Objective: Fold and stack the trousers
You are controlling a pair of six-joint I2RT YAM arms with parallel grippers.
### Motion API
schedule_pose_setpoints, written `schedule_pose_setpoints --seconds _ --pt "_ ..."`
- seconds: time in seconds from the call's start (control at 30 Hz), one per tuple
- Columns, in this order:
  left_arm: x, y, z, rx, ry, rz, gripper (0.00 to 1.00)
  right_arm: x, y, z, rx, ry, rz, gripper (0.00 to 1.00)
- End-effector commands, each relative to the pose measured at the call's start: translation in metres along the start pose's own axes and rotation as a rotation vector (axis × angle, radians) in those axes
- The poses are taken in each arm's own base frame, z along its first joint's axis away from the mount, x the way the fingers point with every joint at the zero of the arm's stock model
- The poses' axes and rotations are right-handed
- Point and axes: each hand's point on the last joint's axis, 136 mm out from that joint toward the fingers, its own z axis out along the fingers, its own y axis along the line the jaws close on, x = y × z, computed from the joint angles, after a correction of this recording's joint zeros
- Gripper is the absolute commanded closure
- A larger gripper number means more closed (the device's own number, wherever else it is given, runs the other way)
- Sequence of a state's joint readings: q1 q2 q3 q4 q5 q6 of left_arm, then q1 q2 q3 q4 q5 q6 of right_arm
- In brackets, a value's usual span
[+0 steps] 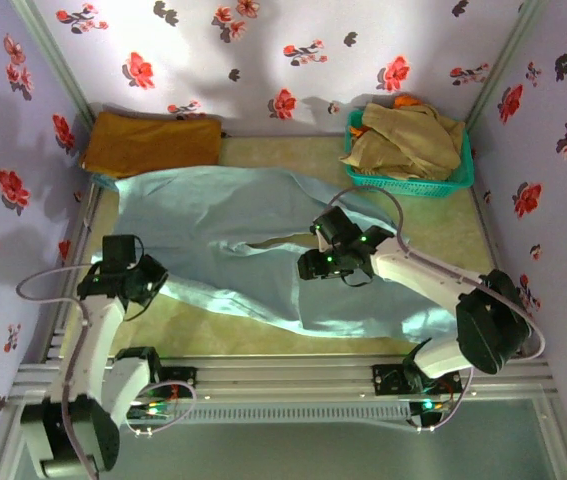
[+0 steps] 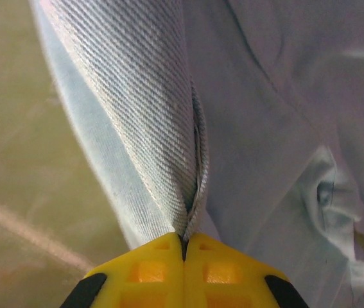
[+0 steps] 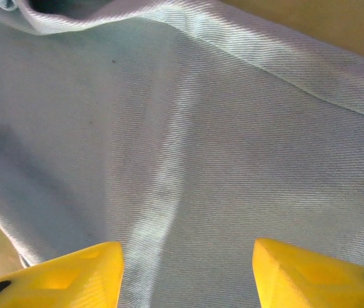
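Note:
The pale blue-grey trousers [image 1: 233,235] lie spread across the table, one leg running to the near right. My left gripper [image 1: 146,283] sits at their near left edge, shut on a pinched fold of the trousers [image 2: 162,128]; its yellow fingertips [image 2: 156,269] meet with the cloth squeezed between them. Over the middle of the trousers, my right gripper [image 1: 315,262] hovers open. Its yellow fingers [image 3: 72,273] stand wide apart just above flat cloth [image 3: 188,160], with nothing between them.
A folded mustard-brown cloth [image 1: 151,142] lies at the back left. A teal basket [image 1: 410,178] holding beige-tan garments [image 1: 408,135] stands at the back right. Flowered walls close in the table on three sides. Bare tabletop [image 1: 263,335] shows along the near edge.

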State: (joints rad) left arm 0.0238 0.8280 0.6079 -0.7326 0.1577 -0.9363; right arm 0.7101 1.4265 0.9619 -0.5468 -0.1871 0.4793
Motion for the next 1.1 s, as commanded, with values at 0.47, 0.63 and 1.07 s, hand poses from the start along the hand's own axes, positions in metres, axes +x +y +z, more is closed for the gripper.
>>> schedule_pose_setpoints --seconds 0.47,0.63,1.07 --pt "0.041 0.029 -0.092 -0.008 -0.004 -0.019 0.35 -0.002 -0.001 -0.011 -0.005 -0.023 0.033 0.41" --pt "0.009 -0.039 -0.028 0.144 0.023 -0.006 0.45 -0.007 -0.045 -0.014 0.123 -0.069 0.253 0.48" --pt "0.000 -0.024 0.115 0.031 0.012 -0.020 0.49 0.052 -0.185 0.004 0.270 -0.009 0.859 0.96"
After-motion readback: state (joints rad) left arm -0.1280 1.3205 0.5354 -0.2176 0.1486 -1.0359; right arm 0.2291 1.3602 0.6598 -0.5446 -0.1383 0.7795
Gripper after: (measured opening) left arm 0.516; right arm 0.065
